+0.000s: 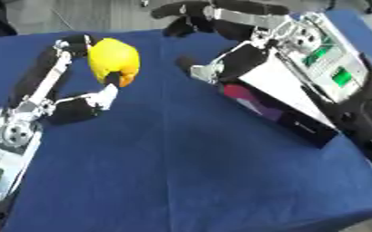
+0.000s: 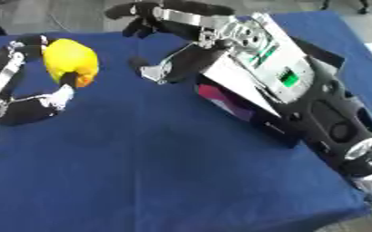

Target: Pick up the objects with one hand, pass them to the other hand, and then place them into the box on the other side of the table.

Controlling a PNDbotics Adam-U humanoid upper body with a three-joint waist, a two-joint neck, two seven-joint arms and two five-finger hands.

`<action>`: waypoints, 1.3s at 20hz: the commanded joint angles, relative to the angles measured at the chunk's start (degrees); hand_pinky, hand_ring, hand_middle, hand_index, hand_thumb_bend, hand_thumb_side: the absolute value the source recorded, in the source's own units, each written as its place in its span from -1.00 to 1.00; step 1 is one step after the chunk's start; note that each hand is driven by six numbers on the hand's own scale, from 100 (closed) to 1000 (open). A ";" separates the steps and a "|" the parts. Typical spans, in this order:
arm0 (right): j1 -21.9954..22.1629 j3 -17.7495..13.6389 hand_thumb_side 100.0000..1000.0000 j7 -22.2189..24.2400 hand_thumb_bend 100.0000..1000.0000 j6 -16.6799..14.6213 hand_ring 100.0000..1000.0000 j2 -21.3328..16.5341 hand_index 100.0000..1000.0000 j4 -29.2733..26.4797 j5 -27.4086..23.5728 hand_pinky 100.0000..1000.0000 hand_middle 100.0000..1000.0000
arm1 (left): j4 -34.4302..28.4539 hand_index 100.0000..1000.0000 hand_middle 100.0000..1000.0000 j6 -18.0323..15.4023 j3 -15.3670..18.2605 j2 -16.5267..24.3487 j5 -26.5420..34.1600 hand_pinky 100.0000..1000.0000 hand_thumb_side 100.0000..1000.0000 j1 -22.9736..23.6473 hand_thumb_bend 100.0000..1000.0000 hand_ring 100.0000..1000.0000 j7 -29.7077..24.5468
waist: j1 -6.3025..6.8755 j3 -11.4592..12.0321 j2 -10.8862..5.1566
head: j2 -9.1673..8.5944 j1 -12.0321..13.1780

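Left eye view: the left hand (image 1: 62, 86) pinches a yellow object (image 1: 114, 60), the open right hand (image 1: 237, 41) empty nearby.

Blue-clothed table (image 1: 189, 172), a dark box (image 2: 245, 111) with pink on it

A matt, deep-blue cloth table cover (image 1: 189, 181) fills most of the frame, smooth with only faint creases. At upper left, a glossy yellow bell pepper with an orange-tinged lobe (image 1: 114, 61) sits in the left hand (image 1: 78, 102) of matt black padding and brushed silver metal. At upper right, the right hand (image 2: 181, 27) shows the same black padding, bright metal plates and shiny black plastic casing.
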 commanded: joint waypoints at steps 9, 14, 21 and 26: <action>-2.39 0.93 -0.40 1.77 -1.00 1.77 0.80 0.70 1.00 0.45 1.16 0.82 1.00 | -0.39 0.16 0.21 -2.69 -0.73 -1.76 -3.64 0.57 -0.50 -2.06 -1.00 0.30 0.99 | -0.74 0.75 -1.23 | -0.06 -1.59; -2.55 1.21 -0.36 1.81 -1.00 2.14 0.80 1.06 1.00 1.13 2.57 0.82 1.00 | -0.79 0.16 0.21 -3.49 -1.06 -2.27 -4.60 0.56 -0.52 -2.16 -1.00 0.30 1.26 | -0.78 0.89 -1.09 | -0.18 -1.60; -2.53 1.79 -0.28 3.36 -1.00 1.84 0.81 1.49 1.00 1.36 2.58 0.83 1.00 | -0.70 0.15 0.21 -3.89 -1.27 -2.72 -5.67 0.56 -0.60 -2.32 -1.00 0.30 1.44 | -0.83 0.97 -0.90 | -0.24 -1.61; -1.73 1.82 -0.30 4.87 -1.00 1.49 0.81 0.71 1.00 0.11 1.53 0.83 1.00 | -0.11 0.15 0.21 -3.84 -1.38 -3.08 -6.22 0.56 -0.62 -2.44 -1.00 0.30 1.62 | -0.91 1.00 -0.82 | -0.04 -1.61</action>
